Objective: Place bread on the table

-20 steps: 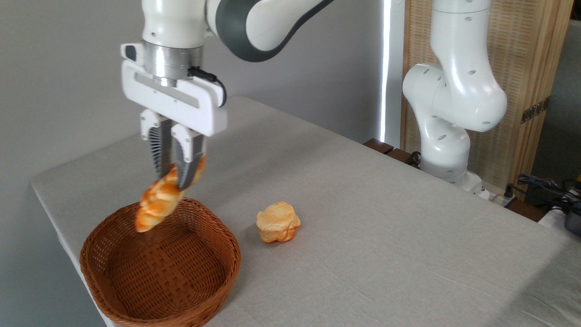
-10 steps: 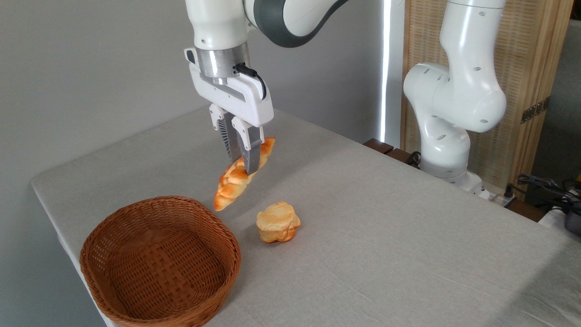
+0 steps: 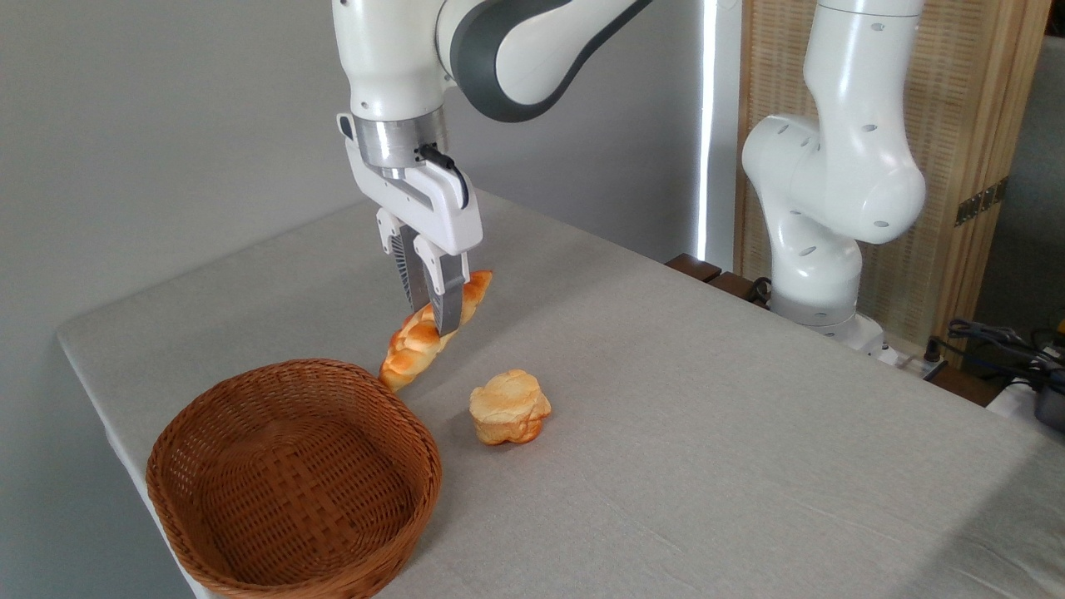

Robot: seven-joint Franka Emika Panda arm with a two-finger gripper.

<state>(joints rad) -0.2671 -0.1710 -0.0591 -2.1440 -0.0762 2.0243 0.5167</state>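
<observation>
Hanging tilted — bread point(image 3: 427, 337) in gripper point(image 3: 436, 320).

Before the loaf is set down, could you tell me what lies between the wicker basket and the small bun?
Only bare table cloth lies between the basket and bun in the camera view; the gripper holds the bread behind that gap.

bread point(image 3: 420, 341): golden-orange braid, paler cream seams between the plaits. bun point(image 3: 508, 407): pale cream top, orange-tan sides. basket point(image 3: 293, 478): brown wicker, tight woven pattern, slightly darker rim. table point(image 3: 707, 433): plain light grey cloth, no print. gripper point(image 3: 439, 320): white housing, grey fingers with black ribbed pads, silver flange above. arm point(image 3: 832, 175): glossy white with dark grey joint bands. wall point(image 3: 150, 125): flat grey. screen point(image 3: 982, 125): light wood slats.
</observation>
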